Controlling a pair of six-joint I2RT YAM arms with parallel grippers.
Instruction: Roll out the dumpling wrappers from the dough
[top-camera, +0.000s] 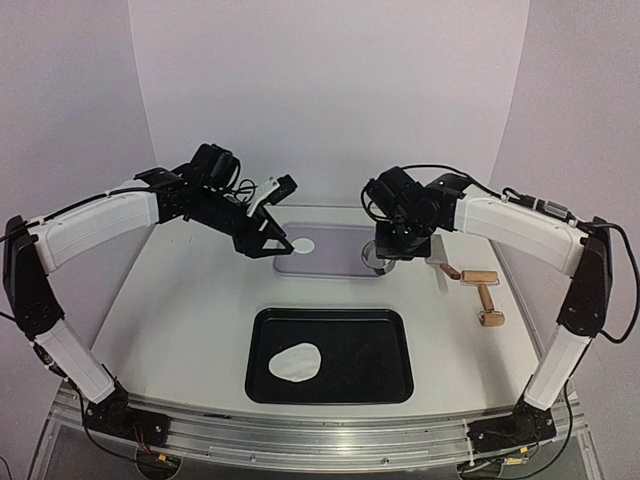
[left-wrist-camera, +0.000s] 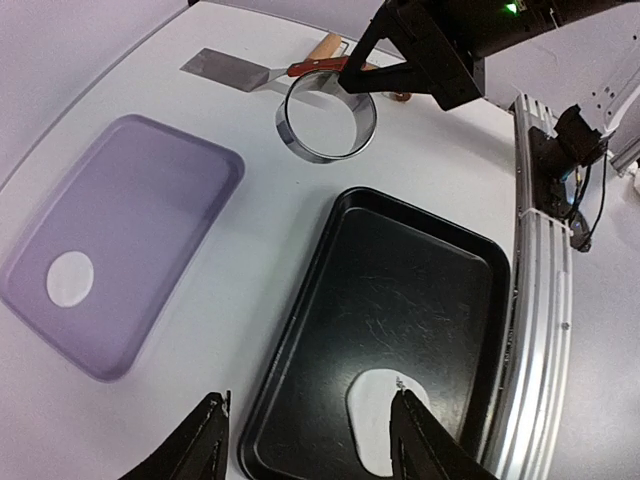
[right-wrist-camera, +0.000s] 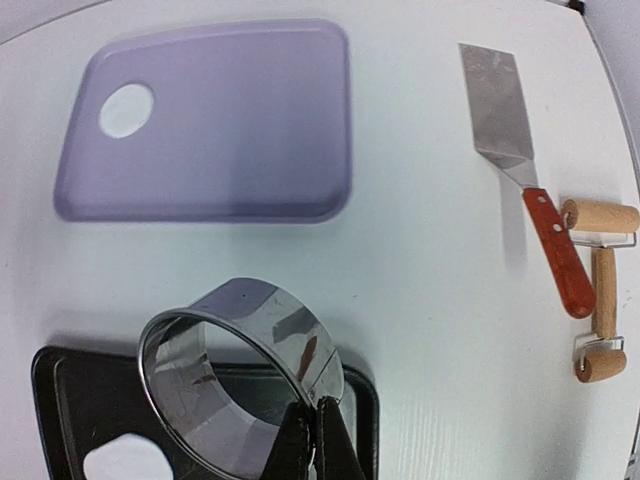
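While right tool (right-wrist-camera: 312, 432) clamps steel ring (right-wrist-camera: 250, 300), left tool (left-wrist-camera: 308, 420) hangs half-open, empty, above table (left-wrist-camera: 270, 230).

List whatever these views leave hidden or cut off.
- Left wrist view: the dough sheet runs behind a left finger and off the bottom edge.
- Right wrist view: the bottom edge cuts off part of the dough sheet.
- Top view: the right fingers cover part of the steel ring.
- Left wrist view: the spatula handle's end sits behind the right fingers.
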